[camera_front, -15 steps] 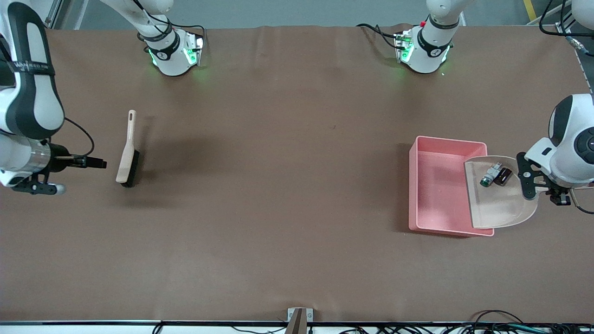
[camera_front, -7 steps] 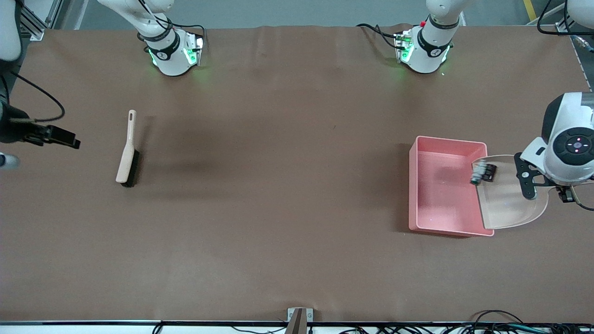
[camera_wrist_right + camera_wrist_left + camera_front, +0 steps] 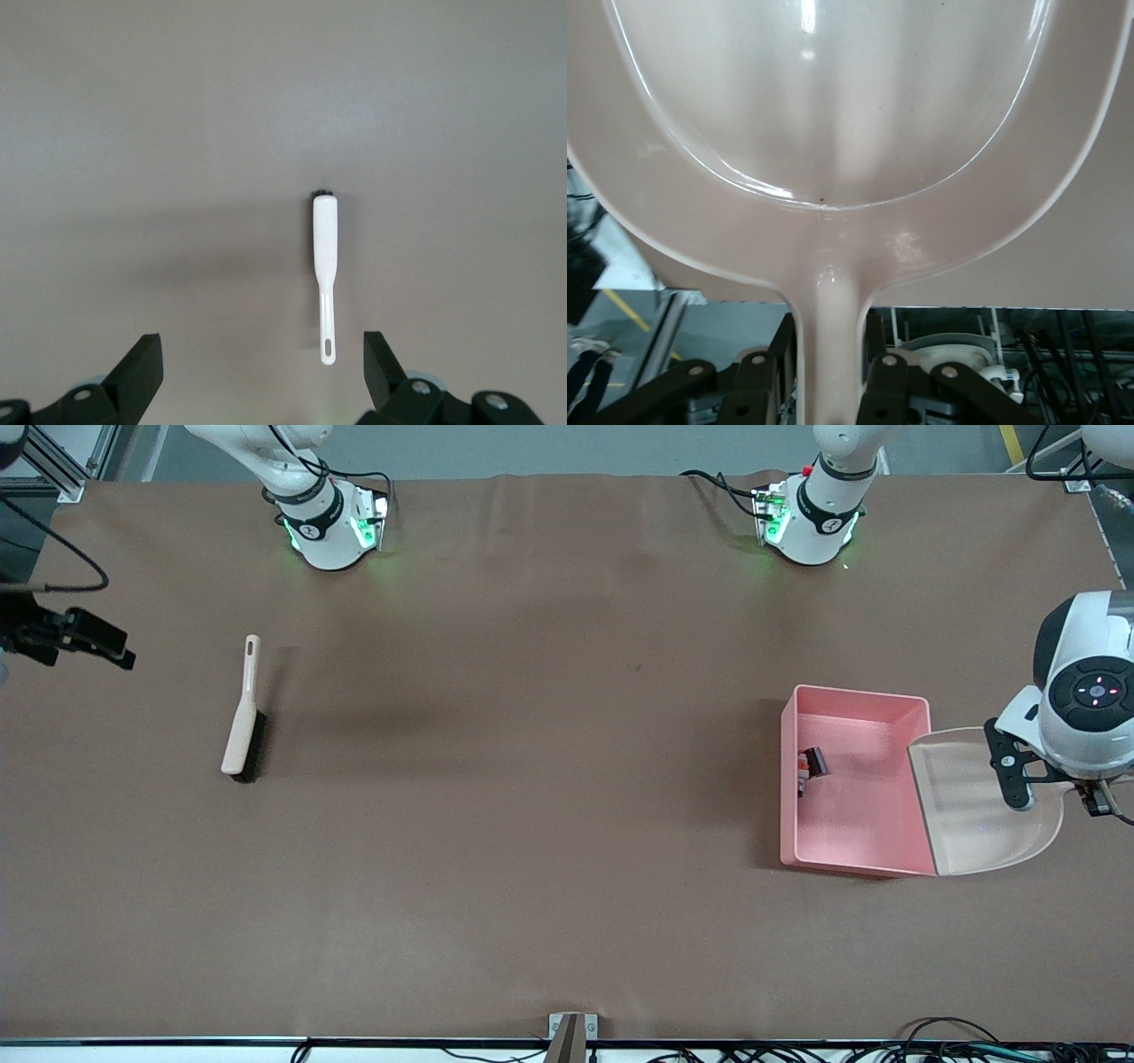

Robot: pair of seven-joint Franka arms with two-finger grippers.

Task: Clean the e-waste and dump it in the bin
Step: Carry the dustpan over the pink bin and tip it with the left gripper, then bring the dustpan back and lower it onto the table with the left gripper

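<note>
1. Left end effector (image 3: 824, 390): clamped on the handle of the beige dustpan (image 3: 974, 815), up in the air at the left arm's end of the bench (image 3: 567, 824).
2. Dustpan pan tilted, front lip over the bin (image 3: 793, 815) wall nearest the left arm's end; scoop bare in the left wrist view.
3. Bin: pink tub, upright on the bench, just beside the dustpan.
4. E-waste (image 3: 808, 766): inside the bin, lying against the wall toward the right arm's end; dark piece and a lighter piece close together, too small to separate further.
5. Right end effector (image 3: 261, 372): fingers spread wide apart, gripping nothing, raised high over the right arm's end of the bench; only part of that arm visible at the edge of the front view.
6. Brush (image 3: 243, 717): pale handle, dark bristles, flat on the bench below the right end effector, well apart from the bin.
</note>
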